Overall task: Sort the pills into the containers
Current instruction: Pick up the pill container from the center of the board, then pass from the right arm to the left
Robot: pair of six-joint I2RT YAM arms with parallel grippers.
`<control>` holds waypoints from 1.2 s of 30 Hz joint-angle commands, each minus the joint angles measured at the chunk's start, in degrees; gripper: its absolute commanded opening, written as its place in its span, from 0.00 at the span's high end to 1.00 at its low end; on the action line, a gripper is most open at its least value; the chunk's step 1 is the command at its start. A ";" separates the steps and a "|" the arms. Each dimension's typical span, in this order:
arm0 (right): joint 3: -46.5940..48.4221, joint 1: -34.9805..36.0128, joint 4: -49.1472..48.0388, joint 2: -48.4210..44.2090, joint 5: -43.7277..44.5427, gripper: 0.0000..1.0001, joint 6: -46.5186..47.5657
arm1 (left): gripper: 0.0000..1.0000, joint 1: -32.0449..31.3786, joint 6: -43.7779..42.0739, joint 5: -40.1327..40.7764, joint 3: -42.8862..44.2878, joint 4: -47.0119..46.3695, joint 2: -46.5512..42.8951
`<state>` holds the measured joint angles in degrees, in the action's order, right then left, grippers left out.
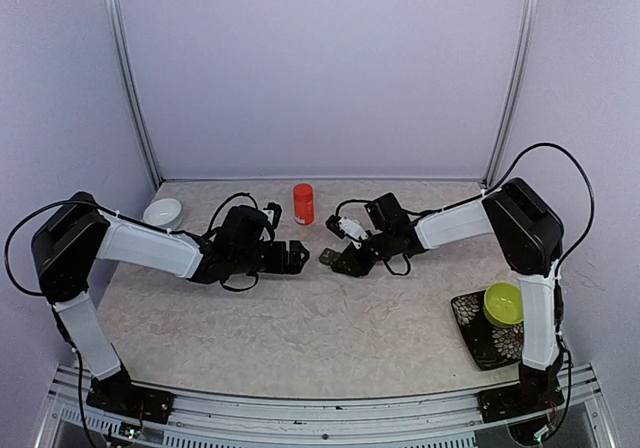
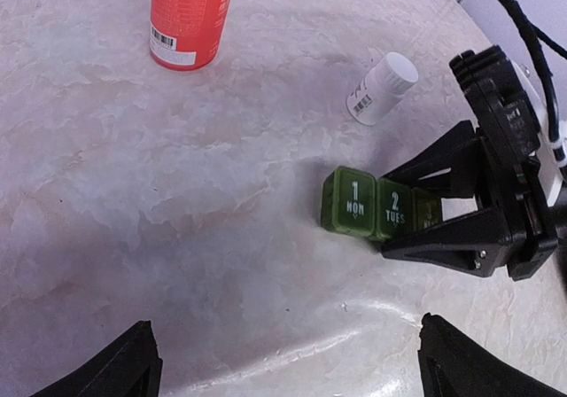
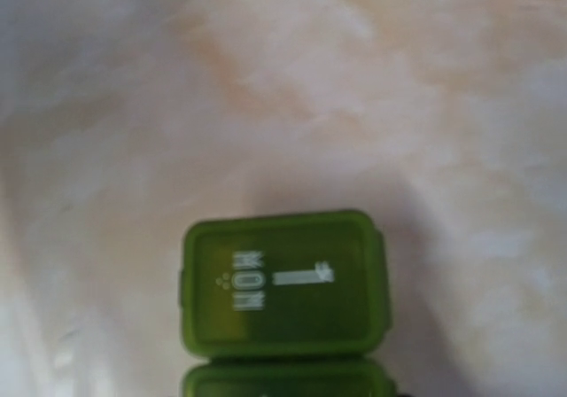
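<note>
The containers are one dark green pill box (image 2: pixel 356 204) of three lidded compartments, marked 1 MON, 2 TUES and 3, lying on the table (image 1: pixel 300 318). All lids that show are closed. My right gripper (image 2: pixel 386 214) reaches in from the right, and its two black fingers (image 2: pixel 434 242) press against the long sides of the box at the far end. In the right wrist view only the MON lid (image 3: pixel 283 282) shows in full; that gripper's fingers are out of frame. My left gripper (image 2: pixel 297 370) hovers open just short of the box, holding nothing. No pills are in view.
A red-orange bottle (image 1: pixel 303 204) stands behind the box. A small white bottle (image 2: pixel 381 87) stands upright beside it. A white bowl (image 1: pixel 163 212) sits at the back left. A lime-green bowl (image 1: pixel 503 304) rests on a patterned tray (image 1: pixel 478 336) at the front right.
</note>
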<state>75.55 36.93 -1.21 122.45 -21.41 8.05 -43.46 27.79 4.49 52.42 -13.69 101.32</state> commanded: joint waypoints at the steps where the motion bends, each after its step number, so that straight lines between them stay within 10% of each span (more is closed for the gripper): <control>1: -3.01 2.12 0.60 -6.81 -3.39 0.65 1.73 | 0.01 0.22 -3.53 -1.33 -1.77 -4.11 -0.92; 10: -11.89 2.96 3.54 -20.84 -13.13 0.66 1.69 | 0.01 0.44 -14.39 -14.11 -10.52 -18.68 -6.91; 21: -19.46 8.85 4.56 -30.90 1.50 0.65 6.05 | 0.01 1.74 4.91 -32.61 -4.08 -15.05 -6.50; 36: -22.35 12.27 2.58 -35.26 6.58 0.64 9.17 | 0.14 -0.21 16.41 -38.38 -2.28 -14.59 -3.18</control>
<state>54.35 47.99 2.72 88.55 -16.32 15.73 -42.30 41.63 -30.89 48.07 -26.20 96.64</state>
